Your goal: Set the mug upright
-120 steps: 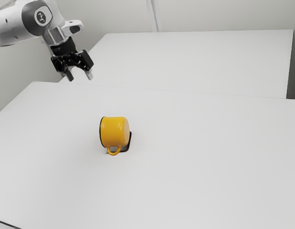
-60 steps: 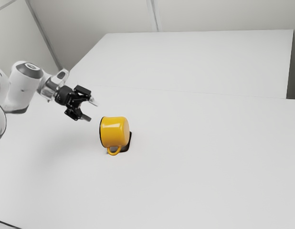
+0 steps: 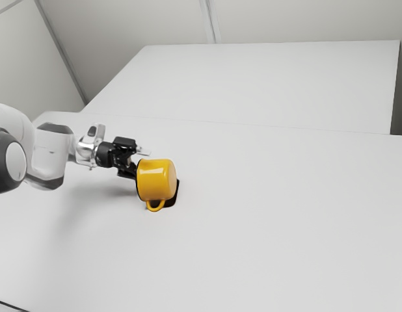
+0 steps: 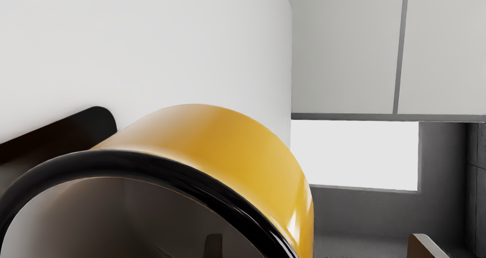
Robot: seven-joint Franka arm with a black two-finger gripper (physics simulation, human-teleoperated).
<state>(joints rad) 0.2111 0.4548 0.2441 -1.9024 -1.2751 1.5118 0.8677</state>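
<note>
The mug (image 3: 157, 180) lies on its side on the table (image 3: 272, 214), tipped over, its round mouth turned toward me at the exterior view's left and its base toward that view's right. It is nearer the table's far corner at the exterior view's left than the far edge's other end, and well in from that far edge. Its one handle (image 3: 155, 207) points toward the exterior view's bottom. Right at the mouth is my gripper (image 3: 142, 165), fingers wide apart with nothing clamped: one finger (image 4: 213, 247) shows within the black rim (image 4: 152, 167), the other outside the yellow wall, so the mug's side stands between them. Whether either finger touches it I cannot tell. Against the mug, toward its base end, is one flat dark piece (image 3: 176, 193) with rounded corners; it could be in my way there, and I cannot tell whether the mug rests on it or just beside it. Counting up, I have one mug, one dark piece and my two fingers on this table. Further out, past the far edge, is one broad white surface (image 3: 266, 84), with a pale wall (image 3: 110, 39) behind. My wrist view also shows one bright rectangle (image 4: 357, 155) in dark grey surroundings, beyond the table.
</note>
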